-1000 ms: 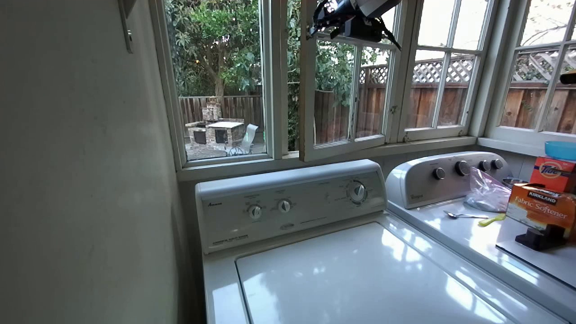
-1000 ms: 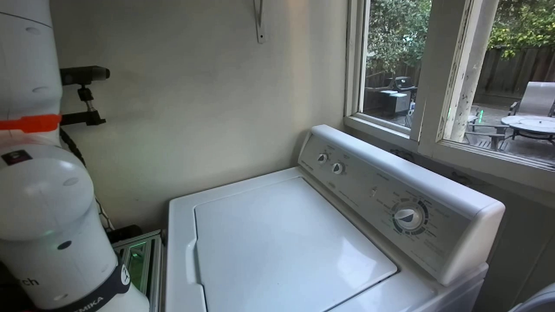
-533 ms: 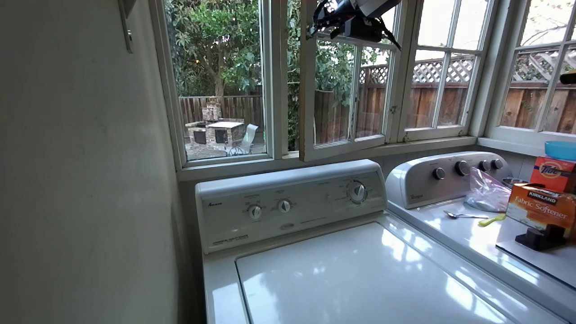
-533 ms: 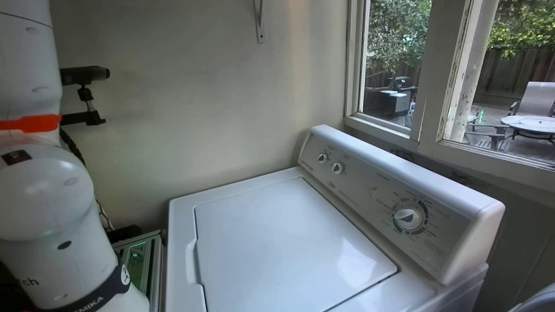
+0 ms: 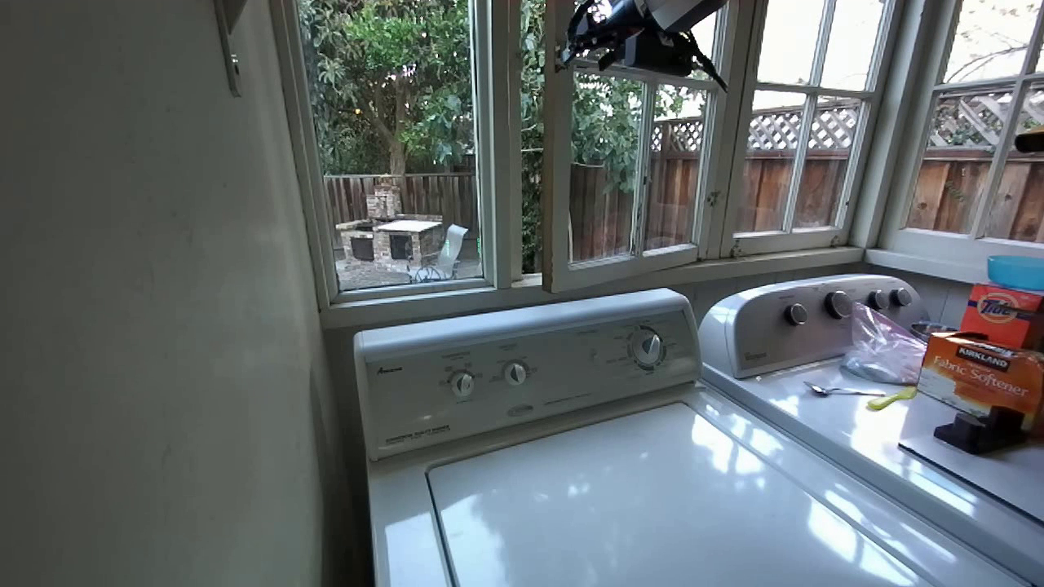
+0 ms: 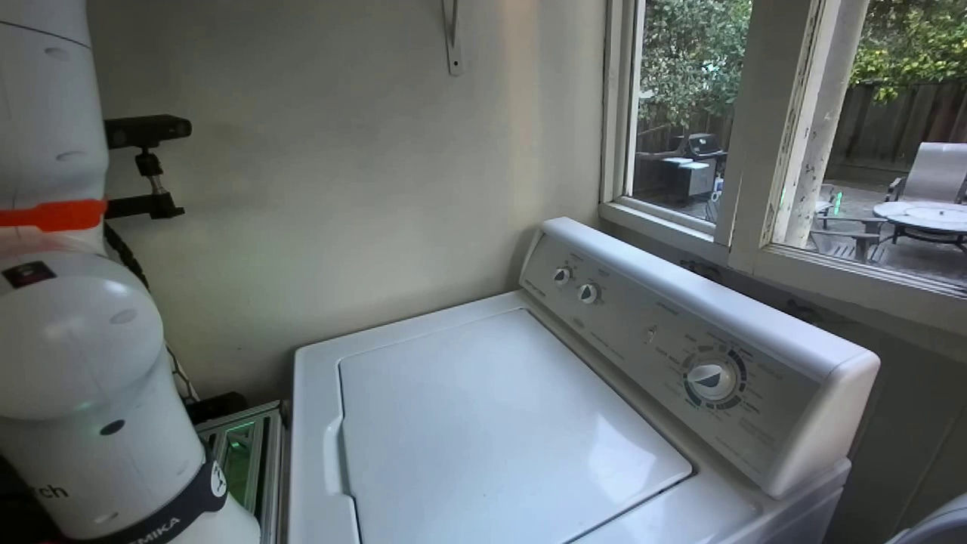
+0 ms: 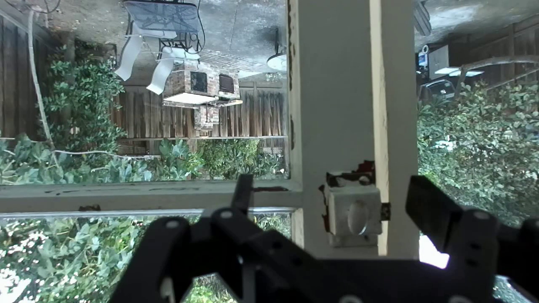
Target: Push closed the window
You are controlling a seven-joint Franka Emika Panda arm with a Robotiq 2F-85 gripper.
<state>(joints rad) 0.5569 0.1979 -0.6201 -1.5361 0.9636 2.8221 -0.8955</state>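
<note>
The window (image 5: 559, 187) is a white-framed glass sash, swung inward, with its free edge standing out from the fixed frame. It also shows at the right in an exterior view (image 6: 854, 283) and in the wrist view (image 7: 337, 84), which is upside down. A white-painted latch (image 7: 353, 210) with a knob sits on its stile. My gripper (image 5: 642, 72) is at the top of an exterior view, in front of the sash. Its fingers are spread wide and hold nothing. In the wrist view the latch appears between the fingertips; I cannot tell whether anything touches.
A white washer (image 5: 571, 489) with a raised control panel (image 5: 522, 375) stands below the window. A second machine (image 5: 816, 326) at the right bears a softener box (image 5: 979, 379) and a plastic bag (image 5: 885, 355). The arm's base (image 6: 83, 340) stands beside a wall (image 6: 363, 189).
</note>
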